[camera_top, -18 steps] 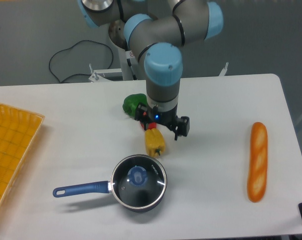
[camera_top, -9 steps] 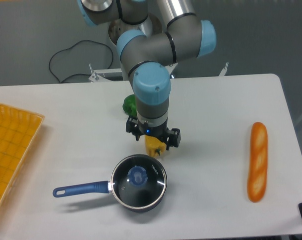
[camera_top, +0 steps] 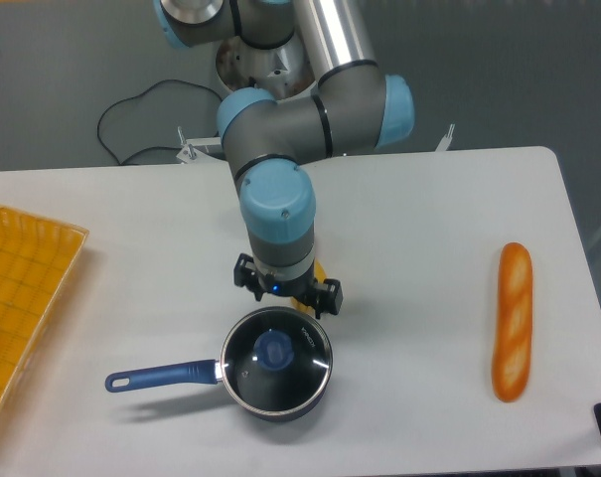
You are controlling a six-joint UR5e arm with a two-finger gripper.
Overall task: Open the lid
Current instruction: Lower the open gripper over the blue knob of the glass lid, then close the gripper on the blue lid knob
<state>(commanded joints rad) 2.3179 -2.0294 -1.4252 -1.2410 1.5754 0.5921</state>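
Note:
The lid [camera_top: 276,360], a round glass disc with a silver rim and a blue centre knob [camera_top: 272,349], rests flat on a dark saucepan [camera_top: 276,390] whose blue handle [camera_top: 161,376] points left. My gripper [camera_top: 278,298] hangs over the pan's far rim, just behind the knob and above it. Its fingers show at either side of the wrist, wide open. Nothing is visibly held.
A yellow pepper [camera_top: 318,270] peeks out behind the wrist. A baguette [camera_top: 512,320] lies at the right of the white table. An orange tray [camera_top: 22,298] sits at the left edge. A black cable [camera_top: 151,119] runs behind the table.
The arm has swung left and toward the front, bringing the gripper from beside the yellow pepper to above the pan's far rim; it now hides the green vegetable. The lid and pan have not moved.

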